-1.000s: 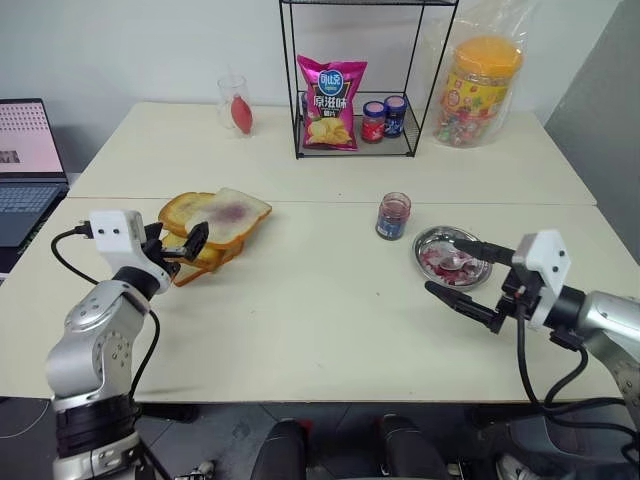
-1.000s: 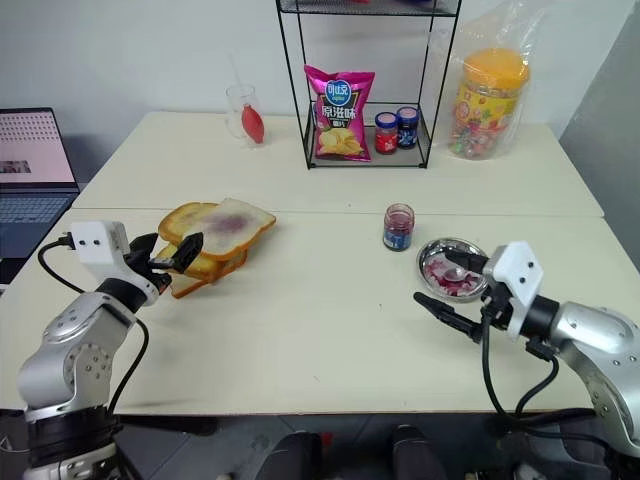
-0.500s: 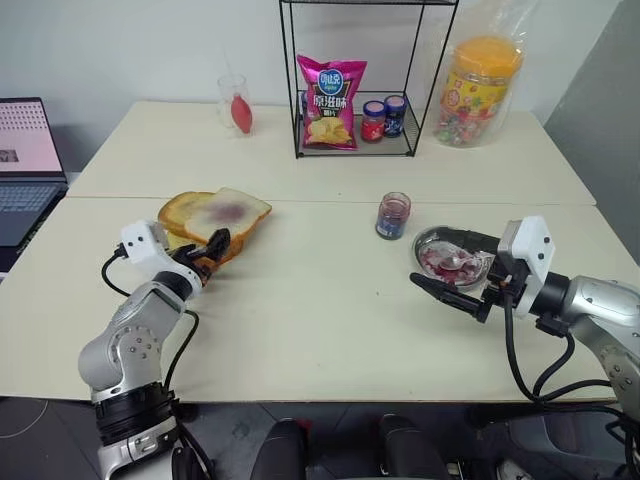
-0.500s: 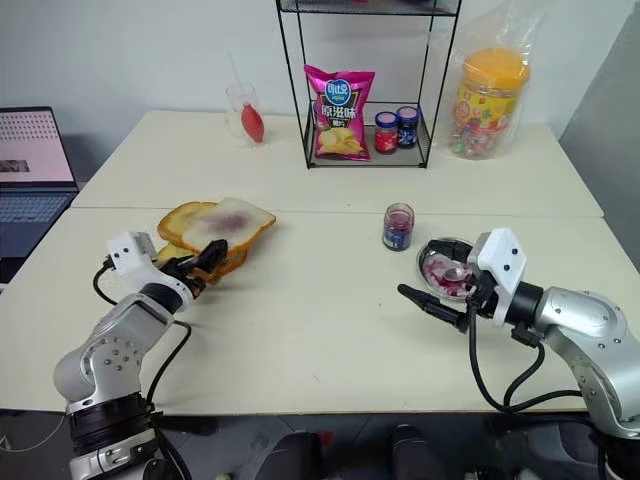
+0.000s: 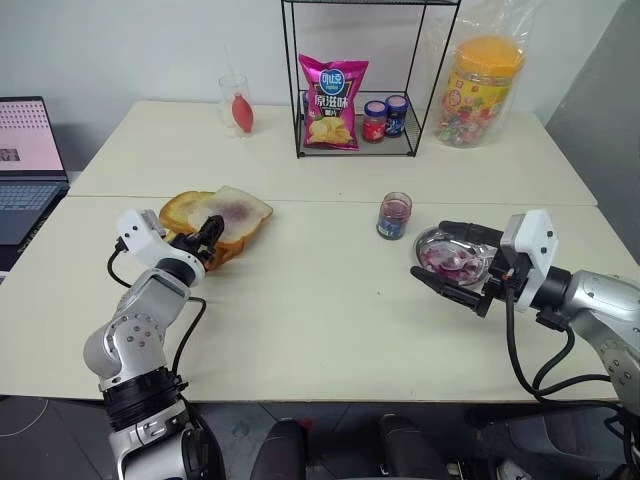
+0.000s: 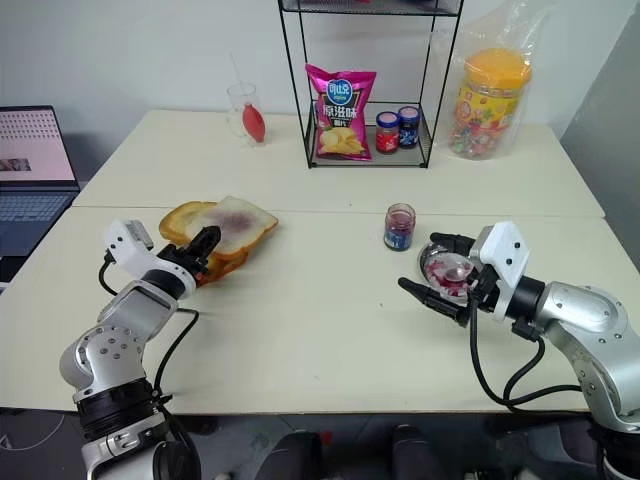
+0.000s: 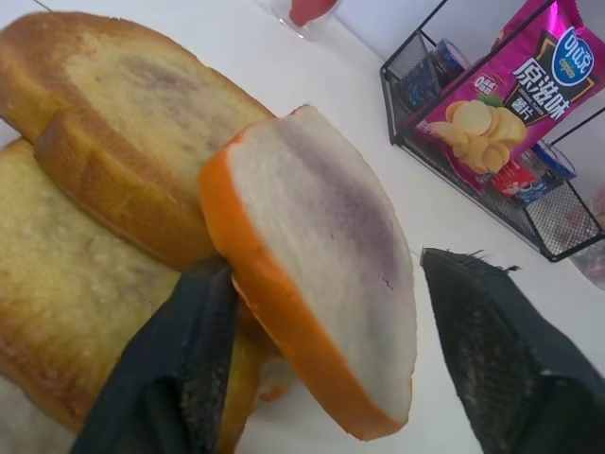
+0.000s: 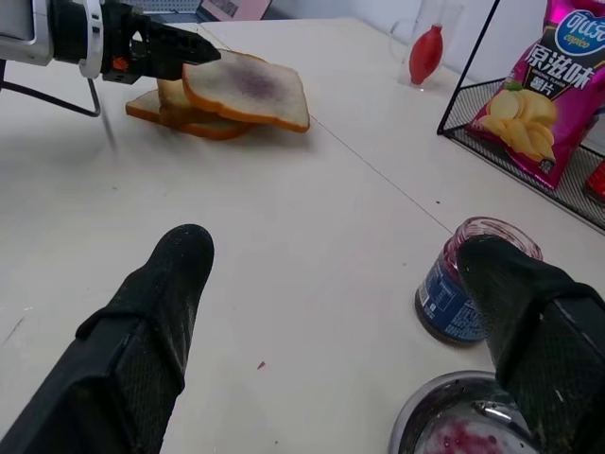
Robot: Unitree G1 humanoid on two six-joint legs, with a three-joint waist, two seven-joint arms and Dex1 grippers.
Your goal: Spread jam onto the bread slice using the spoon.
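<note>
Pale squarish white bread slice with tan crust and purple smear lies tilted atop golden-brown toasted slices, one corner jutting between the fingers of the left gripper; one finger touches the crust edge, the other stands apart; jaws part-closed around the slice, firm grip cannot be told. Right gripper released, spread wide, just beside round steel dish; small silver spoon lies in the dish near one fingertip, long axis unclear; small clear glass jam jar upright beyond. Step judged: grasping the top white slice with the left gripper; next, the right gripper needs to take the spoon.
</note>
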